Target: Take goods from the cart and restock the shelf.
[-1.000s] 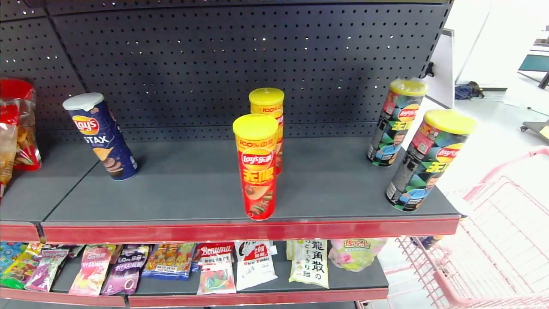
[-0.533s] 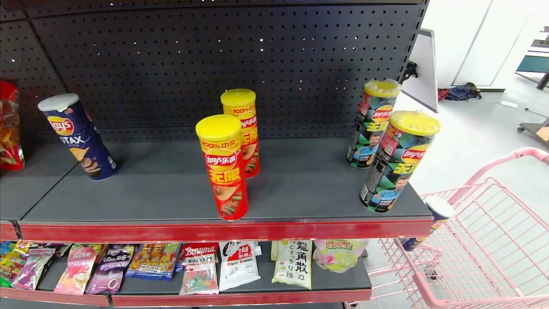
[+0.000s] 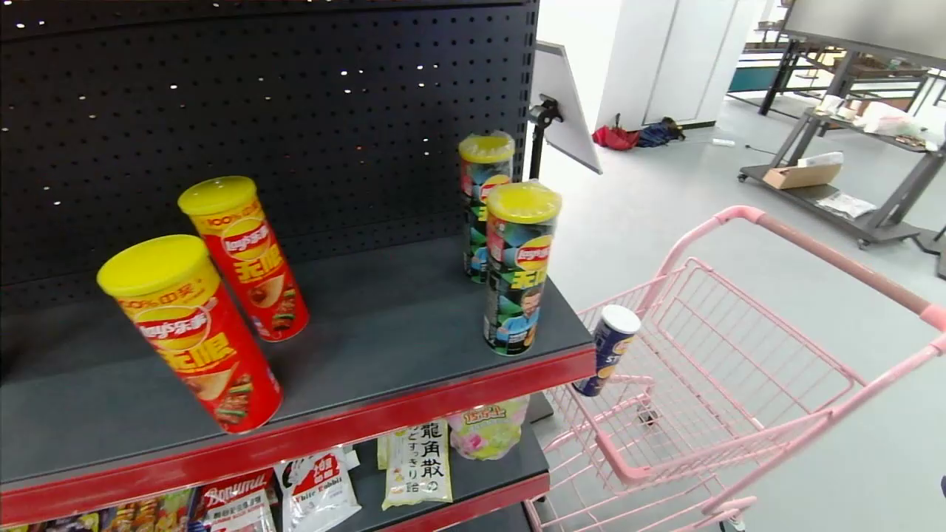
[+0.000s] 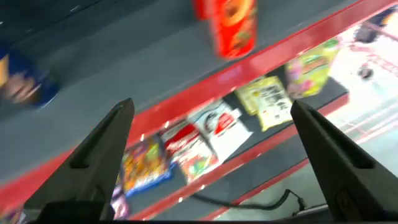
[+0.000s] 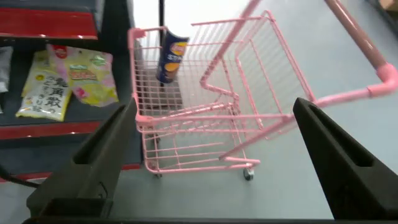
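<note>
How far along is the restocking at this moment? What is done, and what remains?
Done: two red cans and two green cans stand on the shelf. In hand: nothing; the left hand and right hand are open and empty. Left: one blue can in the pink cart.

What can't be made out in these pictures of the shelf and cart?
- Red can, left wrist view: top cut by the picture edge, print blurred.
- Dark blue shape, left wrist view: too blurred to identify.
- Snack packets, head view: tops hidden under the upper shelf, others cut by the bottom edge.
- Pink cart, head view: lower frame cut by the bottom edge.
</note>
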